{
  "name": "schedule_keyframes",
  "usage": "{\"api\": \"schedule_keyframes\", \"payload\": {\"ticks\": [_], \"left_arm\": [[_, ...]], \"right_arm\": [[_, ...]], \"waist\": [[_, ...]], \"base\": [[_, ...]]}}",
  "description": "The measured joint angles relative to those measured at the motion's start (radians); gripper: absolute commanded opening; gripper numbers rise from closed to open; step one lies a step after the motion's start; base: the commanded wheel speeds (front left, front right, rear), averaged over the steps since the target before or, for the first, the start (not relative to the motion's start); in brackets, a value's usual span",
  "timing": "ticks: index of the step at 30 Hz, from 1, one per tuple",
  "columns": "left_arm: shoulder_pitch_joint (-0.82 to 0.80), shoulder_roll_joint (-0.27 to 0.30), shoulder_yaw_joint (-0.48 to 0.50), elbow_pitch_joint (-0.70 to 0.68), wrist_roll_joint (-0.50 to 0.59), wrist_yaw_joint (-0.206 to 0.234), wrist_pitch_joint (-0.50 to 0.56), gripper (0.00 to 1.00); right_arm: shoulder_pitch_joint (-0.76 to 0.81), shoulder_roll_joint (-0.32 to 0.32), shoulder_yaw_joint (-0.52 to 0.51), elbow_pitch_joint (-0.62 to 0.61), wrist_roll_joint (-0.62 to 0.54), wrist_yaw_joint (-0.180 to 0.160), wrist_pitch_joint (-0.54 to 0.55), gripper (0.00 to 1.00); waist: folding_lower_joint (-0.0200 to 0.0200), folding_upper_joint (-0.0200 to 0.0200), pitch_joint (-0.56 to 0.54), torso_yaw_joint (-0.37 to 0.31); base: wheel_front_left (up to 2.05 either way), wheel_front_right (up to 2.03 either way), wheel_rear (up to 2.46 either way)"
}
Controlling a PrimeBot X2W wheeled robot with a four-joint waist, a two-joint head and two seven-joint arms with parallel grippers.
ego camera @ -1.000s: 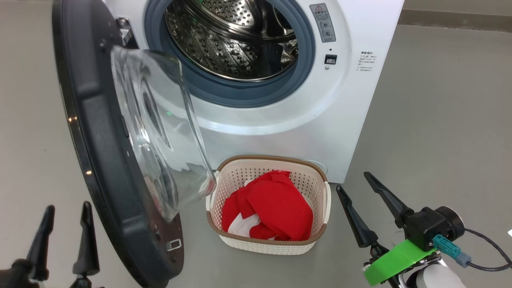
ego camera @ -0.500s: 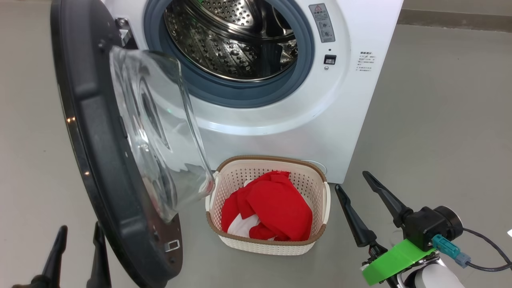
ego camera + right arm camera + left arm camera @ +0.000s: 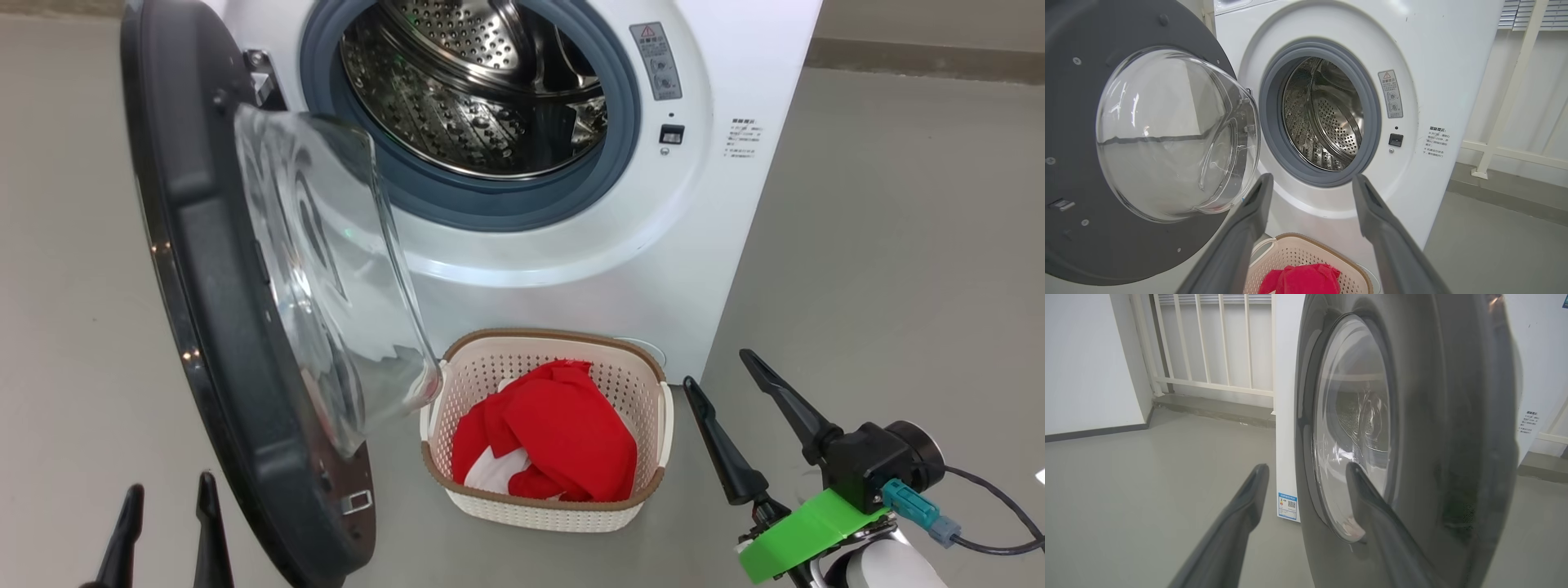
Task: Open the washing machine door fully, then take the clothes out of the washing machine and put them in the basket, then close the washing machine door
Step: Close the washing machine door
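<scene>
The washing machine [image 3: 571,269] stands with its door [image 3: 204,327] swung open to the left, and no clothes show in what I see of its steel drum [image 3: 482,90]. Red clothes [image 3: 563,433] lie in the cream basket [image 3: 555,336] on the floor before the machine. My left gripper [image 3: 169,486] is open at the lower left, just outside the door's black rim. The left wrist view shows the left gripper [image 3: 1306,467] facing the door's outer face [image 3: 1433,416], apart from it. My right gripper [image 3: 718,369] is open and empty, right of the basket. In the right wrist view the right gripper [image 3: 1311,177] points at the machine [image 3: 1433,61] above the basket [image 3: 1290,253].
Grey floor lies on both sides of the machine. A white railing [image 3: 1208,339] and a low kerb [image 3: 1208,410] run behind it, with a white wall [image 3: 1086,363] at the left. A cable [image 3: 996,523] trails from my right wrist.
My left gripper has moved lower in the head view and a little right, closer to the door's rim. The head camera shifted slightly. The right gripper, door, basket and clothes have stayed put.
</scene>
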Motion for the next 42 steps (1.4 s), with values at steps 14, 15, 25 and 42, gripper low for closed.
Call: {"api": "schedule_keyframes", "payload": {"ticks": [14,15,25,42], "left_arm": [[0.002,-0.035,0.022,0.003,0.016,-0.018,0.0,1.0],[0.002,-0.036,0.023,0.003,0.017,-0.018,0.0,1.0],[0.002,-0.041,0.024,0.007,0.034,-0.018,0.0,1.0],[-0.092,-0.1,0.141,-0.147,-0.414,-0.08,0.147,0.0]], "right_arm": [[0.001,0.001,0.001,0.0,0.0,0.0,0.0,1.0],[0.001,0.001,0.001,0.0,0.0,0.0,0.0,1.0],[0.002,0.004,0.001,0.0,0.0,0.0,0.0,1.0],[0.002,0.01,-0.011,0.0,0.035,0.0,0.0,1.0]], "waist": [[0.0,0.0001,-0.009,-0.003],[0.0,0.0001,-0.009,-0.003],[0.0,0.0,-0.008,-0.006],[0.0,0.0,0.007,-0.011]], "base": [[0.0,0.0,0.0],[0.0,0.0,0.0],[0.0,0.0,0.0],[0.0,0.0,0.0]]}}
